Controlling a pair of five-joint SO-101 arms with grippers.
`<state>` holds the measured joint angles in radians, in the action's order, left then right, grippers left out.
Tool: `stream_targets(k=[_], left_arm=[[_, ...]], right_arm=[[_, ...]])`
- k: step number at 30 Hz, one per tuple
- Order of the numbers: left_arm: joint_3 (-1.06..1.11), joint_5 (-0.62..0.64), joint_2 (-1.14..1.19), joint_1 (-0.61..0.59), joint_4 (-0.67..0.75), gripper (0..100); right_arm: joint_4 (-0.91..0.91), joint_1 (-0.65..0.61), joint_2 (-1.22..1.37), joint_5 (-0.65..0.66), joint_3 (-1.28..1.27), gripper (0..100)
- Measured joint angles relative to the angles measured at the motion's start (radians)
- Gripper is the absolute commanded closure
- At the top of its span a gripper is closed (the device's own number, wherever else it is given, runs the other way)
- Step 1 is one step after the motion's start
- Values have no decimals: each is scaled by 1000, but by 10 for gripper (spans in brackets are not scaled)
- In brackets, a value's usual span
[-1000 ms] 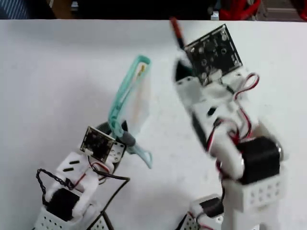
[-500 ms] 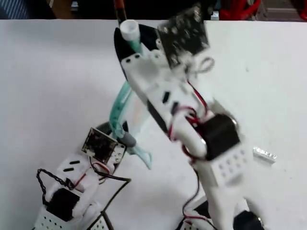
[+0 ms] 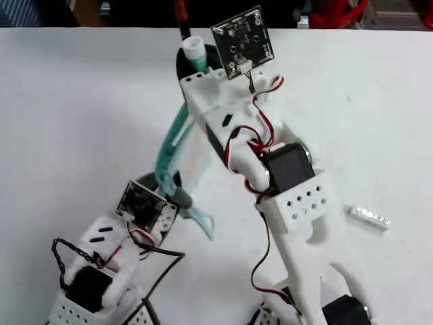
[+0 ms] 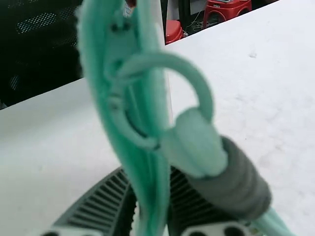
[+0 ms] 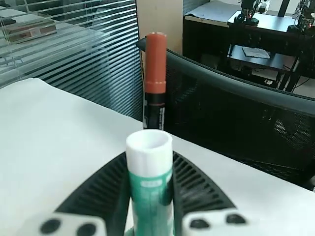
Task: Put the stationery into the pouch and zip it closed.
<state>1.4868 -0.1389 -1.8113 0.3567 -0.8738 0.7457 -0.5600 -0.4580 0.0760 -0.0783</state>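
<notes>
Left fingers [image 4: 98, 209]: clamped on the teal zip edge of the pouch [image 4: 142, 123], which runs straight up between them in the left wrist view.
Pouch [image 3: 169, 145]: held at its near end by the left arm, low on the table [image 3: 81, 101]; its teal edge curves away across the table toward the right arm.
Zip pull: a teal ring with a grey grip [image 4: 231, 177] hangs just beside the left fingers, touching the zip edge.
Right fingers [image 5: 93, 196]: closed on the glue stick [image 5: 150, 167], one finger on each side of its green body, the white cap standing out past the tips.
Glue stick, high view [image 3: 194, 51]: near the table's far edge, at the far end of the pouch's teal edge.
Marker [image 5: 156, 73]: red-brown cap, dark body, just behind the glue stick and in line with it [image 3: 180, 17]; I cannot tell whether the fingers grip it too.
Silvery piece [image 3: 369, 217]: lies flat on the table, well apart from the pouch and both sets of fingers.
</notes>
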Motion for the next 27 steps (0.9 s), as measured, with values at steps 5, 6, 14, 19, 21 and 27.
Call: stream_targets(k=[5,6,14,19,21,27], left_arm=[[0,0,-2,-2,0,848],[0,5,-5,-5,0,825],[0,75,-8,-5,-9,820],[0,75,-8,-5,-9,817],[0,75,-8,-5,-9,817],[0,75,-6,-5,-9,819]], right_arm=[[-5,-14,-35,0,-8,981],[-12,-21,-35,2,-9,981],[-74,-31,32,2,-9,981],[-94,-29,58,0,-9,981],[-104,-34,61,-25,-9,981],[-153,-40,78,-127,-44,981]])
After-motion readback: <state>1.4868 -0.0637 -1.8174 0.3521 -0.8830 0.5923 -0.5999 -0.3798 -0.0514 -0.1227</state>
